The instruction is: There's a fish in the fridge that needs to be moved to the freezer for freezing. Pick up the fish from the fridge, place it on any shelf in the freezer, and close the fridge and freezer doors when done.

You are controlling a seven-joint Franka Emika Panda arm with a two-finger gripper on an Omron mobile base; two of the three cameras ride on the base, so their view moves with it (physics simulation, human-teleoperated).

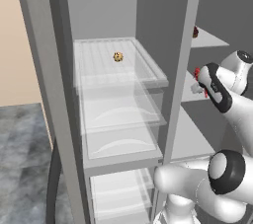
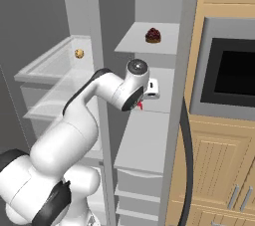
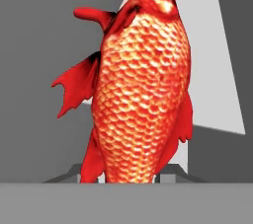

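Jaws grip fish (image 3: 141, 94) lengthwise, head pointing away.

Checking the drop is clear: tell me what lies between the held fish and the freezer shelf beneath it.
Nothing. In the right base view the fish, held in the shut gripper, hangs over a bare stretch of the light-grey freezer shelf.

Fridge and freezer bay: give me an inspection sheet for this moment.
Surface: freezer shelf, light grey, gripper in front of it.
Job's things: fish held in the gripper, inside the freezer; fridge and freezer both open.
Clutter: tan speckled ball on a glass shelf of the fridge; dark red lump on the upper freezer shelf.
Grippers: gripper shut on the fish.
Cables: nothing seen.
Surroundings: wooden cabinets with a built-in oven to the right.
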